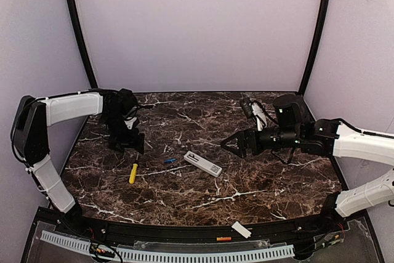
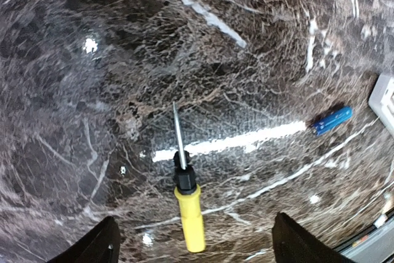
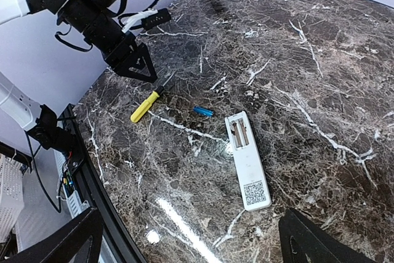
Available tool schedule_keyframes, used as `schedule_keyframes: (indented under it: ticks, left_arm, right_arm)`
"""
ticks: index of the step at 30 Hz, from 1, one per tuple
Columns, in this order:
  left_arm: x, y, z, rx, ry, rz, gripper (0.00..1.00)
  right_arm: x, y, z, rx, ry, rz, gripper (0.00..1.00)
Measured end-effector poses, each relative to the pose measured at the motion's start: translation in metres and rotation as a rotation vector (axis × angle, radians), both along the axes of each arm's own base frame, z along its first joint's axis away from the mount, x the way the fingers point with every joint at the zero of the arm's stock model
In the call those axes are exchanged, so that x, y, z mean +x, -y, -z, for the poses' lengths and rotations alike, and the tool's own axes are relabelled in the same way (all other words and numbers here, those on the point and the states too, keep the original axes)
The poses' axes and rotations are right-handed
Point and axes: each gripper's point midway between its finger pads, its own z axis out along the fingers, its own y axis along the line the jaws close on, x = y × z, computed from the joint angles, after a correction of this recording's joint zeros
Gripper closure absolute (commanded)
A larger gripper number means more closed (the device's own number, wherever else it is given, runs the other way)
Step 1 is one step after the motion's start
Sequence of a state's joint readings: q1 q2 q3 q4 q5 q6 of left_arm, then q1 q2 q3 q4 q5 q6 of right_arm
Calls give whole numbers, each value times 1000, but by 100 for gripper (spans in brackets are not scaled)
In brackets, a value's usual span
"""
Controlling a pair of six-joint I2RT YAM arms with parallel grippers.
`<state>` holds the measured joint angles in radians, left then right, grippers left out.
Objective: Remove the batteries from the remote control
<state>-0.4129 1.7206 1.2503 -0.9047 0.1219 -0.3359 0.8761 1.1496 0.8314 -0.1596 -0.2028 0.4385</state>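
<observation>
The dark, white-veined marble worktop (image 1: 265, 183) runs to pale lilac walls at the back and both sides. Its near edge ends in a black rail (image 1: 184, 233). The broad back half and the near right stretch give me room to swing.

My left arm bends in from the left wall, its forearm reaching right. Its left claw (image 1: 134, 146) points down just above the yellow-handled screwdriver (image 2: 186, 201), fingers spread wide with nothing between them. The screwdriver lies flat on the marble.

My right arm comes in from the right side and reaches left almost level. Its right claw (image 1: 226, 144) is spread fully, empty, and hangs above the marble just beyond the remote.

The slim white plastic remote control (image 3: 248, 161) lies mid-worktop, back up, with its QR sticker at one end and its battery bay uncovered at the other. The small blue cylindrical battery (image 2: 332, 120) rests between screwdriver and remote, touching neither. The orange battery (image 1: 223, 238) sits on the rail, beside the short white cover plate (image 1: 241, 230).
</observation>
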Motion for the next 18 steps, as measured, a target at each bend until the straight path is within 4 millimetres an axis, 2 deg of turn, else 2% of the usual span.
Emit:
schedule_keyframes:
  ticks: [2, 9, 14, 18]
  left_arm:
    - [2, 0, -9, -11, 32, 8, 2]
    - [12, 2, -59, -69, 219, 35, 1]
    - [23, -5, -92, -57, 371, 42, 2]
    - [35, -14, -127, -47, 548, 29, 2]
  right_arm:
    - [0, 0, 0, -2, 1, 1, 1]
    - [3, 4, 0, -37, 30, 2, 1]
    - [7, 6, -9, -63, 72, 10, 2]
    - [14, 9, -18, -85, 110, 34, 1]
